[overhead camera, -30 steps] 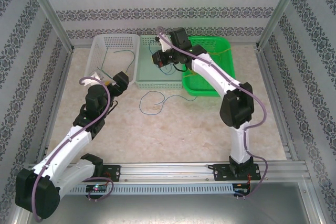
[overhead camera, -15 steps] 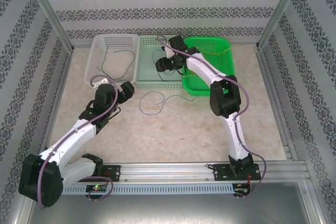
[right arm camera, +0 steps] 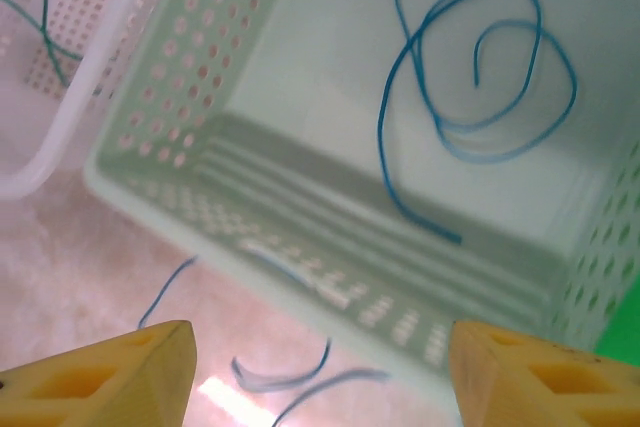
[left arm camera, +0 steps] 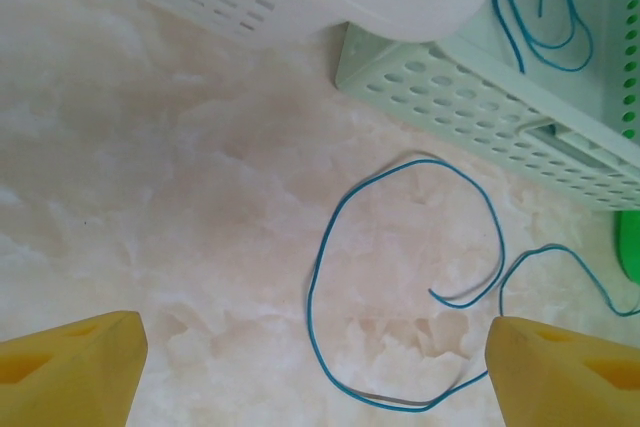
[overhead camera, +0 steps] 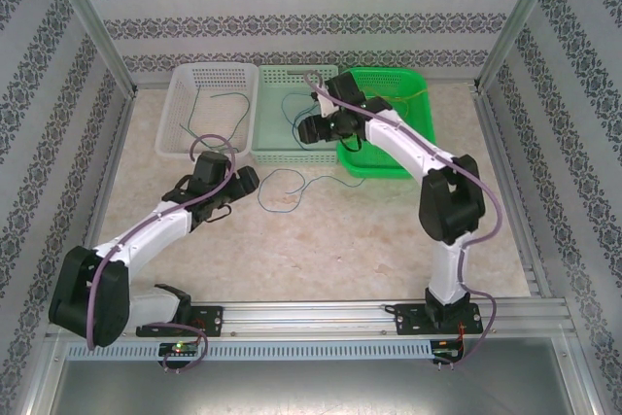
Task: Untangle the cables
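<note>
Checking clearance first: found bare table point(overhead camera: 350, 230) on the near and side edges of the loose blue cable point(overhead camera: 282, 191), well apart from the side rails point(overhead camera: 507, 172). Saw three baskets packed edge to edge along the far wall: white basket point(overhead camera: 175, 114), mint basket point(overhead camera: 272, 151), green basket point(overhead camera: 418, 119). Found only a narrow strip between that cable and the mint front wall.

Spotted left gripper point(left arm camera: 318, 372) low over the table, fingers spread wide, nothing between them, the cable's loop just ahead. Spotted right gripper point(right arm camera: 320, 372) over the mint basket's near wall, fingers likewise apart, gripping nothing.

Compared with a second ago: saw left arm swung off the white basket's near corner and stretched out toward the loose cable. Saw right gripper shifted toward the mint basket's near right corner. Saw no shift in the loose cable.

Logged the other cables: second blue cable point(right arm camera: 385, 117) coiled on the mint floor, green cable point(overhead camera: 194, 109) in the white basket, yellow cable point(overhead camera: 413, 96) in the green one. All thin, curly, slack. Noted perforated plastic basket walls, glossy marble-pattern tabletop, blocky yellow finger pads point(left arm camera: 70, 367).
</note>
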`<state>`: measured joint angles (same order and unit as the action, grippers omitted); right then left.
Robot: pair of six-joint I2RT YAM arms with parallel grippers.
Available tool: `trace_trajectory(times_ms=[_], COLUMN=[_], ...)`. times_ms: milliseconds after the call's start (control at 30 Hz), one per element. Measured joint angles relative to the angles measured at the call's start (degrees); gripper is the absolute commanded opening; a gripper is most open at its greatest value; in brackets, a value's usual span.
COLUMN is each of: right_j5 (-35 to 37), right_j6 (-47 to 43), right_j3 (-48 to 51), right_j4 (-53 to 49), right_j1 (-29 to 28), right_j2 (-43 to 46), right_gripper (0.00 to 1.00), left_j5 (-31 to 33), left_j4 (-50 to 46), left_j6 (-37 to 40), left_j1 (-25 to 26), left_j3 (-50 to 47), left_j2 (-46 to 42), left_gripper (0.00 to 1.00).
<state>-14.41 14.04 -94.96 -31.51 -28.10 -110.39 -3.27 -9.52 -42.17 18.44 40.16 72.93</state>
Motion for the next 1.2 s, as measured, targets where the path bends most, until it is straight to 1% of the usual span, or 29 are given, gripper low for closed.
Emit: trace_trajectory(times_ms=[67,167,267,367,500,667,767,900,1133,1200], right_j5=[0.39,1.09,1.73,2.80,3.13,5.03,7.06,9.53,11.17,12.39], right_j6=[1.84,5.40,9.11,12.94,18.49,25.07,27.82,30.64,32.98,33.22], right_j3=[6.29,14.47,20.33,23.23,24.87,25.14,25.00,24.33,21.59,20.33], right_j4=[1.33,2.49,3.08,3.08,5.20,8.96,10.36,10.58,9.94,9.11], right_j1=[-0.98,-2.58,-5.05,-8.98,-12.24,-12.83,-13.44,-14.19,-14.84,-15.37], right_j2=[4.09,7.78,8.79,8.66,8.11,4.61,2.08,-0.81,-2.56,-3.56], right_gripper=[0.64,0.62,0.63,0.63,0.63,0.63,0.60,0.54,0.53,0.49], left_j5=[-0.87,-2.27,-2.73,-2.49,-2.49,-2.49,-2.32,-2.12,-1.18,-1.03], left_j4=[-1.51,-2.54,-2.84,-2.71,-2.71,-2.69,-2.51,-2.54,-2.49,-2.49], left_j6=[1.16,2.58,2.75,2.73,2.78,2.78,2.75,2.78,2.82,2.82], left_j1=[0.02,0.37,0.44,0.59,0.63,0.63,0.66,0.63,0.63,0.63], left_j3=[1.88,4.28,4.24,4.22,4.22,4.22,3.82,3.43,2.91,2.80], left_j2=[2.97,7.43,8.57,8.55,8.55,8.50,8.22,7.78,5.92,5.92], left_gripper=[0.79,0.78,0.78,0.79,0.79,0.80,0.80,0.81,0.82,0.82])
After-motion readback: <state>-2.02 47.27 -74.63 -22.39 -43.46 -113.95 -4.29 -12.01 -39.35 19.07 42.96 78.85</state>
